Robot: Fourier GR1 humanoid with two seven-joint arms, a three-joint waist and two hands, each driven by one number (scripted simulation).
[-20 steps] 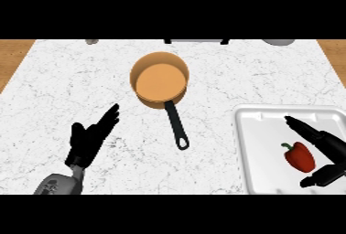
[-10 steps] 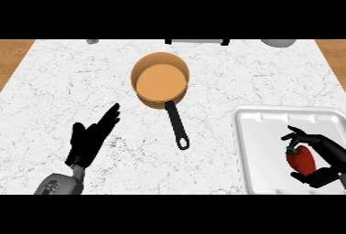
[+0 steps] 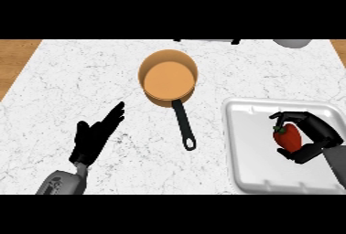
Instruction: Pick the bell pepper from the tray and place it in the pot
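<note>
A red bell pepper (image 3: 288, 138) lies in the white tray (image 3: 246, 146) at the right of the counter. My right hand (image 3: 316, 132) is curled round the pepper, fingers over its top and thumb under it. The orange pot (image 3: 168, 80) with a long black handle (image 3: 183, 125) stands near the middle of the counter, up and left of the tray. My left hand (image 3: 94, 137) rests open at the lower left, fingers pointing up and right, away from both things.
The white marble counter (image 3: 81, 82) has wooden edges at the far left and right. A grey round object (image 3: 293, 43) and a dark item (image 3: 206, 40) sit at the back edge.
My right hand went from open over the tray to curled round the bell pepper. The left hand and pot stayed where they were, but the tray slid a little left and back.
</note>
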